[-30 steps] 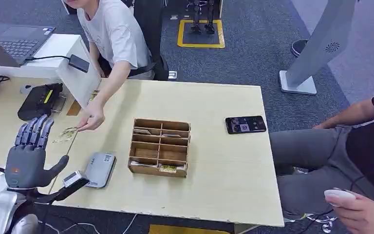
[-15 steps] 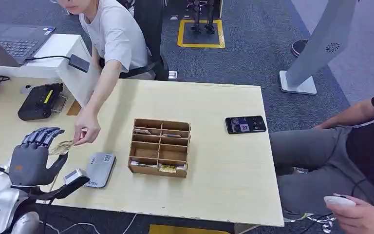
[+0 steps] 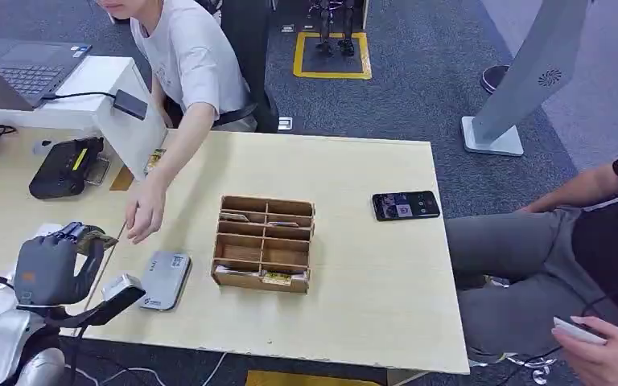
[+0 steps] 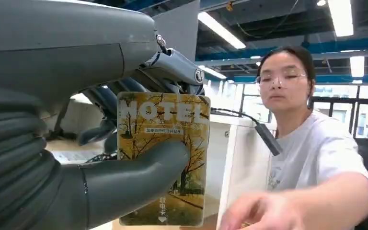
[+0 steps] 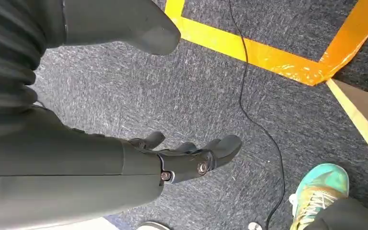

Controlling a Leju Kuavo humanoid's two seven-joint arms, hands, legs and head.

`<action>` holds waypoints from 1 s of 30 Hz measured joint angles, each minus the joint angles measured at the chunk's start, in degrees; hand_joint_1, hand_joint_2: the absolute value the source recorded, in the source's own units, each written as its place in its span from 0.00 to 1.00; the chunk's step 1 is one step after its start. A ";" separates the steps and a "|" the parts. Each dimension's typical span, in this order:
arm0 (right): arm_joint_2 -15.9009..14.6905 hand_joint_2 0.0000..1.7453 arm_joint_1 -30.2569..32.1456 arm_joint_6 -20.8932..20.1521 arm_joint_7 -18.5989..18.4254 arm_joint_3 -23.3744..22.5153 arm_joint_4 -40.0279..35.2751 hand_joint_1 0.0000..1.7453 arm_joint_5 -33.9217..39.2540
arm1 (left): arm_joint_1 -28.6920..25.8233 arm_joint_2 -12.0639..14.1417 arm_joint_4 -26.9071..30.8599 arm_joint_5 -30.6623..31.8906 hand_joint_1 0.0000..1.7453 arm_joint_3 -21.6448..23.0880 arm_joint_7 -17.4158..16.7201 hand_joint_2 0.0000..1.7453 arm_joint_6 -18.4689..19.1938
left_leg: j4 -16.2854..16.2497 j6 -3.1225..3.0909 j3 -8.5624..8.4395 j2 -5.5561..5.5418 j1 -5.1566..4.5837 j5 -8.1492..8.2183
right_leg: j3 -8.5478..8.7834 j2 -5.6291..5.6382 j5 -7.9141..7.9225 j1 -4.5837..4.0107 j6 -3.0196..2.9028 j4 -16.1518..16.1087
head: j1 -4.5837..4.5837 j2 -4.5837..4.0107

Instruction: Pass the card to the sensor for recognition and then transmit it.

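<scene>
A yellow hotel card (image 3: 98,239) with an autumn tree picture stands pinched between the thumb and fingers of my left hand (image 3: 47,271), above the table's front left. In the left wrist view the card (image 4: 164,115) is upright, printed side to the camera, and my left hand (image 4: 43,76) grips its lower half with the thumb across it. The flat grey card sensor (image 3: 164,279) lies on the table just right of that hand. My right hand (image 5: 187,155) hangs over the carpet with fingers apart and nothing in it.
A person in a white shirt leans over the table, their hand (image 3: 145,219) hovering close to the card. A wooden compartment box (image 3: 264,242) sits mid-table, a phone (image 3: 405,204) to its right, a black device (image 3: 64,167) at far left. Another person sits at right.
The person brought the card to my left hand. My fingers curled and closed on it, and the person's hand let go and drew slightly away.
</scene>
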State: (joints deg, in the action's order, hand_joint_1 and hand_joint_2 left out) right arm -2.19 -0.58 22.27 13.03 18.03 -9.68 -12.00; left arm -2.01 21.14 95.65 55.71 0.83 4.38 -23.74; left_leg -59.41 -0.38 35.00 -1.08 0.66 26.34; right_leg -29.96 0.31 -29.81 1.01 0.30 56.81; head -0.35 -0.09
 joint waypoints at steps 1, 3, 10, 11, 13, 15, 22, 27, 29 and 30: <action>0.00 1.00 0.00 0.00 0.00 0.04 0.00 0.00 -0.04 | -0.12 0.04 0.00 -1.97 1.00 0.00 1.20 1.00 0.47 | 0.00 0.00 0.00 0.00 0.00 0.00 | 0.00 0.00 0.00 0.00 0.00 0.00 | -0.02 0.02; 0.00 1.00 -0.01 0.02 -0.02 0.09 -0.04 0.00 -0.13 | -0.43 -0.06 0.00 -9.85 1.00 -0.02 4.10 1.00 3.51 | 0.00 0.00 0.00 0.00 0.00 0.00 | 0.00 0.00 0.00 0.00 0.00 0.00 | -0.02 0.02; 0.11 1.00 0.05 0.66 0.20 0.15 -0.07 0.00 0.46 | -0.90 -1.88 1.27 -30.80 1.00 0.00 1.71 1.00 19.23 | 0.00 0.00 0.00 -0.02 0.00 0.00 | -0.09 0.00 0.00 0.01 0.00 -0.01 | -0.04 0.02; 0.13 1.00 0.07 0.81 0.24 0.15 -0.04 0.00 0.59 | -1.01 -2.14 1.62 -33.79 1.00 0.00 0.65 1.00 21.33 | 0.00 0.00 0.00 -0.01 -0.01 0.00 | -0.06 0.00 0.00 0.01 0.00 -0.01 | 0.00 0.02; 0.22 1.00 0.21 1.07 0.22 0.15 -0.02 0.00 0.64 | -1.49 -2.97 2.40 -38.24 1.00 0.02 -1.34 1.00 23.60 | -0.01 0.00 -0.01 0.00 -0.01 0.00 | -0.04 0.00 0.00 0.01 0.00 -0.01 | 0.00 0.00; 0.33 1.00 0.36 1.29 0.20 0.15 0.00 0.00 0.66 | -1.92 -3.63 3.00 -40.04 1.00 0.09 -2.81 1.00 24.33 | -0.01 0.00 -0.01 -0.01 -0.01 0.00 | -0.09 0.00 0.00 0.01 0.00 -0.01 | 0.00 0.02; 0.50 1.00 0.62 1.38 0.17 0.15 0.02 0.00 0.83 | -2.95 -5.44 3.39 -35.24 1.00 0.77 -4.25 1.00 19.08 | 0.00 0.00 -0.01 0.01 -0.01 0.00 | -0.04 0.02 0.00 0.00 0.00 -0.01 | 0.00 0.00; 0.55 1.00 0.66 1.81 0.24 0.15 0.02 0.00 0.81 | -3.26 -6.64 2.43 -34.49 1.00 0.79 -5.19 1.00 16.71 | 0.00 0.00 0.00 -0.01 0.00 0.01 | -0.06 0.00 -0.01 0.00 -0.01 -0.01 | -0.02 0.02; 0.57 1.00 0.66 1.81 0.17 0.15 0.02 0.00 0.61 | -3.25 -7.23 1.51 -34.02 1.00 0.66 -5.56 1.00 15.05 | 0.00 0.00 -0.01 -0.02 -0.01 0.00 | -0.06 0.00 -0.01 0.00 -0.01 -0.01 | 0.00 0.02; 0.57 1.00 0.66 1.79 0.17 0.15 0.02 0.00 0.57 | -3.24 -7.39 1.07 -33.87 1.00 0.59 -5.61 1.00 14.49 | 0.00 0.00 -0.01 -0.02 -0.01 0.00 | -0.06 0.00 -0.01 0.00 -0.01 -0.01 | -0.02 0.02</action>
State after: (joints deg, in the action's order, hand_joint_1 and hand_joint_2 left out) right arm -1.62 0.08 24.06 13.20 18.18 -9.66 -11.43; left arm -5.26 13.75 96.72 21.84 1.42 -1.22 -9.25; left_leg -59.41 -0.37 35.00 -1.09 0.65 26.35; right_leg -30.02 0.31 -29.83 1.02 0.29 56.80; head -0.37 -0.07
